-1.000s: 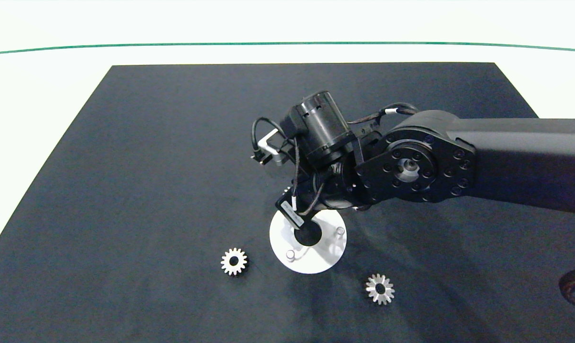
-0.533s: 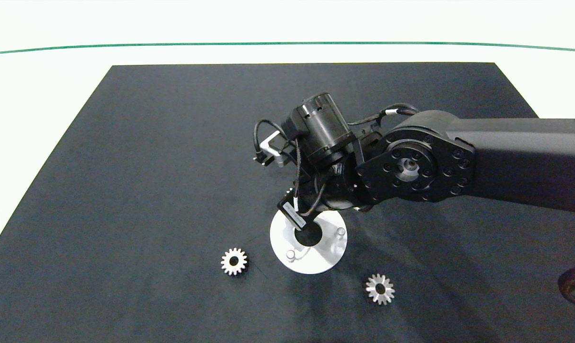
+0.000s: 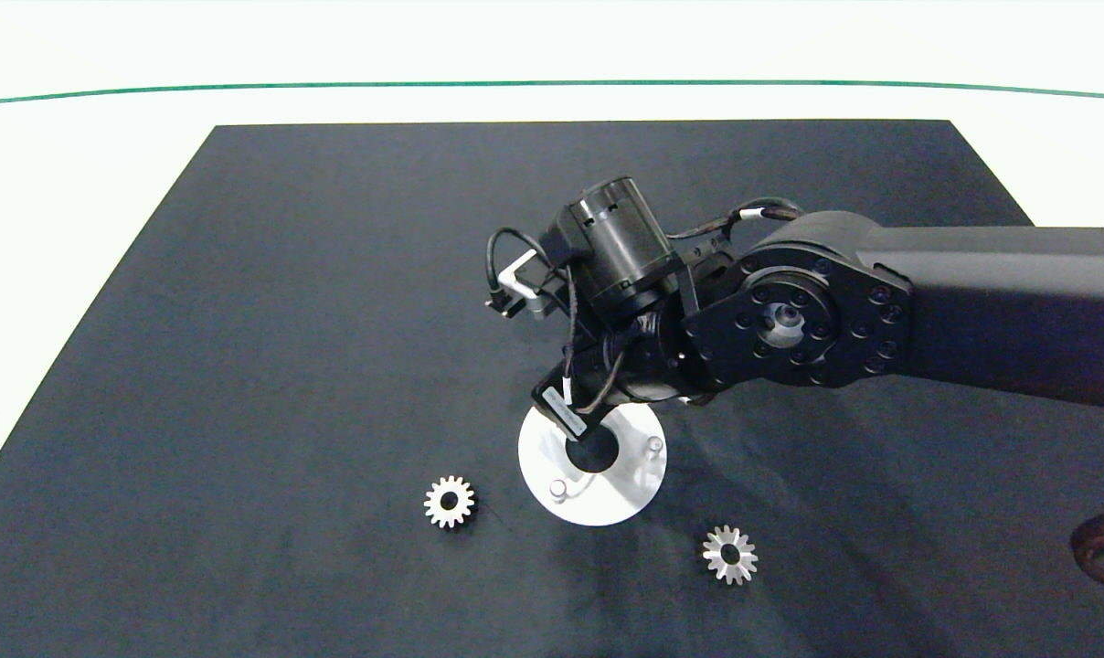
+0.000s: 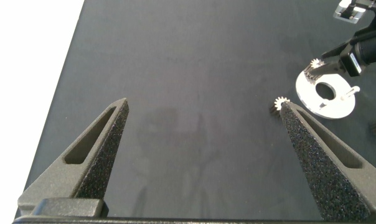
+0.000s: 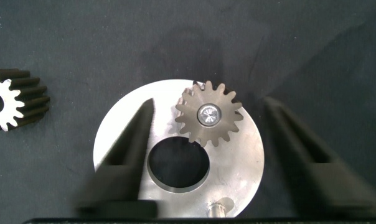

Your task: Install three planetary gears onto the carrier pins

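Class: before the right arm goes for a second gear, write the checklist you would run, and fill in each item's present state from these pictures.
1. First gear seated on a carrier pin of the white disc: ok.
2. Right gripper fingers open, clear of that gear: ok.
3. Bare pins free for the next gears: ok.
4. Loose gears lying flat on the black mat, reachable: ok.
5. Left gripper open, away from the disc: ok.
6. First gear pushed fully down: cannot tell.
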